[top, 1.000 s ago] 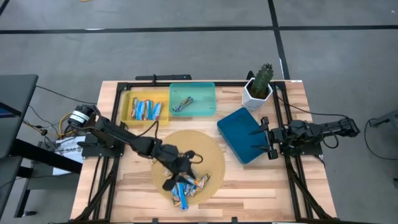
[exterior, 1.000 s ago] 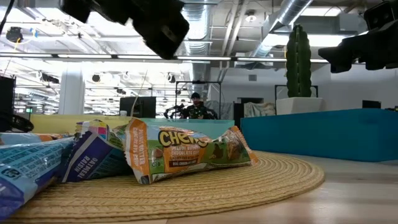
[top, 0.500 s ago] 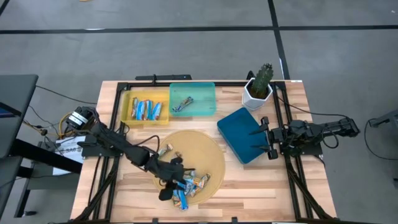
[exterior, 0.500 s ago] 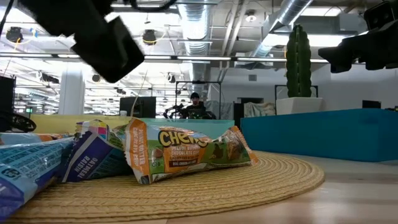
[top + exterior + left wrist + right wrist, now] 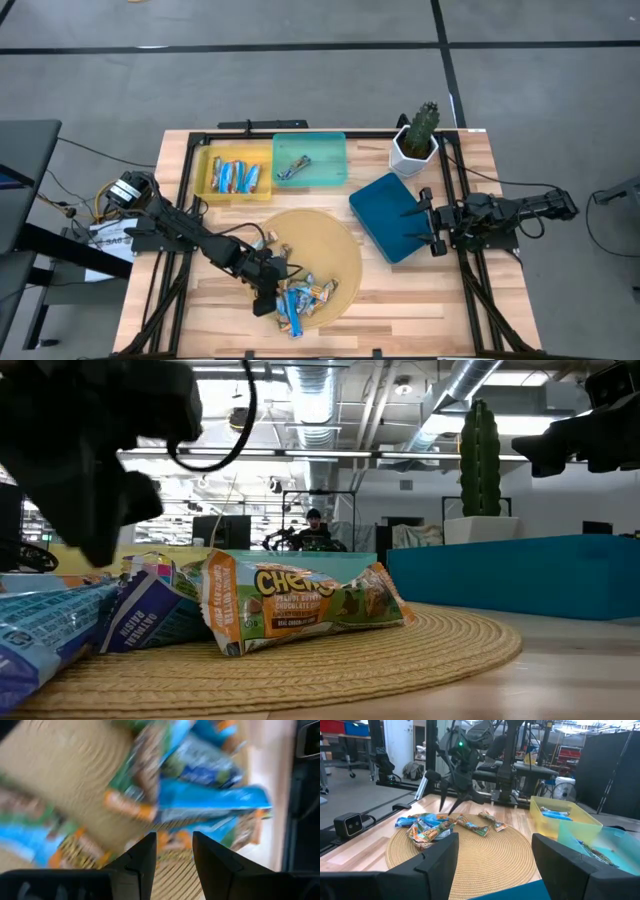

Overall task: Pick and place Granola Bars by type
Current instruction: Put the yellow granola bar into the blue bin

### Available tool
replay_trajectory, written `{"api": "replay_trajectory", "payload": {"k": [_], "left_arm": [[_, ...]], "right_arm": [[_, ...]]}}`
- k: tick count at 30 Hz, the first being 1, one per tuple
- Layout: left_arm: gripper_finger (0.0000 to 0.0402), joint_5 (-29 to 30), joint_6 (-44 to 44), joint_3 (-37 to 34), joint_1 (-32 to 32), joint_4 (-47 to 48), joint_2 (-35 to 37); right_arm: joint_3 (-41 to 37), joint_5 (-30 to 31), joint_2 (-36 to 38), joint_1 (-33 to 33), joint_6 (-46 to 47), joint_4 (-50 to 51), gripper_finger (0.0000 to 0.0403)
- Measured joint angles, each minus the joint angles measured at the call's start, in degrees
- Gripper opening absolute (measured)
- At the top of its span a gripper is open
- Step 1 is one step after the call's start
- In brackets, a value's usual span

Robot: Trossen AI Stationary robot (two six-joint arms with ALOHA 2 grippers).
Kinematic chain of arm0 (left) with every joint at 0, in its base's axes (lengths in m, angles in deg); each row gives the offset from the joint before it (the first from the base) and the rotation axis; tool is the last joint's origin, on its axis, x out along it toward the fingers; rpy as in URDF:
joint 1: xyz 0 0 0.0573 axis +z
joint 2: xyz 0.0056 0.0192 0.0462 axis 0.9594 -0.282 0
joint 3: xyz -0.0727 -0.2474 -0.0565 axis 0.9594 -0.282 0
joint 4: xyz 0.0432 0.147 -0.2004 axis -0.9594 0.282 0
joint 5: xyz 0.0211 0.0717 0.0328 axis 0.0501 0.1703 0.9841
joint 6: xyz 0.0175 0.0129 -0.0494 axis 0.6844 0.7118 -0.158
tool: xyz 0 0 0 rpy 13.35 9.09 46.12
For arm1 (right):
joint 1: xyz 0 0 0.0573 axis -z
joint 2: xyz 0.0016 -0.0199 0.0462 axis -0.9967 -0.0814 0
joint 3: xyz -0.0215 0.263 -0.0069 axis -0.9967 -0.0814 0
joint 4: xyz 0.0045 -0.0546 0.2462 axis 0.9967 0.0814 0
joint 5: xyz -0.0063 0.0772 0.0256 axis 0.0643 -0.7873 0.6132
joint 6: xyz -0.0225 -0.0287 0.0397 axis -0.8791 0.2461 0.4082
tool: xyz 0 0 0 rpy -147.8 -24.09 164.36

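Grey concrete floor around a wooden slat desk (image 5: 470,290) with a black frame; low view looks past it into an open workshop with ceiling ducts and a person (image 5: 314,530) seated far back. Left arm (image 5: 190,232) reaches in from the desk's left edge onto the round woven mat (image 5: 320,240); right arm (image 5: 510,215) is parked at the right edge, off the mat. Dark blue tray (image 5: 392,215) sits tilted between the mat and the right arm, with a potted cactus (image 5: 417,138) just behind it. Teal tray (image 5: 312,160) and yellow tray (image 5: 233,172) stand side by side at the back, touching. Yellow tray holds a row of blue Granola Bars (image 5: 234,177); teal tray holds one silver bar (image 5: 291,166). The unsorted pile of bars (image 5: 305,298) lies on the mat's near edge, blue and tan/brown wrappers overlapping. Left gripper (image 5: 266,296) is down at the pile's left side, jaws partly spread, fingertips (image 5: 145,855) right over the wrappers, nothing pinched that I can see. Right gripper (image 5: 428,220) hangs over the dark blue tray's right edge, jaws spread wide and empty.
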Motion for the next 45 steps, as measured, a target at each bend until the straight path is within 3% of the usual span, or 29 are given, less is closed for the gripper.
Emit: {"api": "replay_trajectory", "payload": {"k": [12, 19, 31, 45], "left_arm": [[0.0119, -3.5, -11.2, 0.0, 0.0, 17.7, 5.3], [0.0119, 4.4, -13.6, 0.0, 0.9, 28.0, 7.7], [0.0127, 13.4, -7.6, 0.0, 5.4, 31.0, 8.3], [0.0215, 14.9, -7.0, 0.0, 9.2, 31.5, 8.3]], "right_arm": [[0.0, 0.0, 0.0, 0.0, 0.0, 0.0, 0.0244], [0.0, 0.0, 0.0, 0.0, 0.0, 0.0, 0.0244], [0.0, 0.0, 0.0, 0.0, 0.0, 0.0, 0.0244], [0.0, 0.0, 0.0, 0.0, 0.0, 0.0, 0.0244]]}}
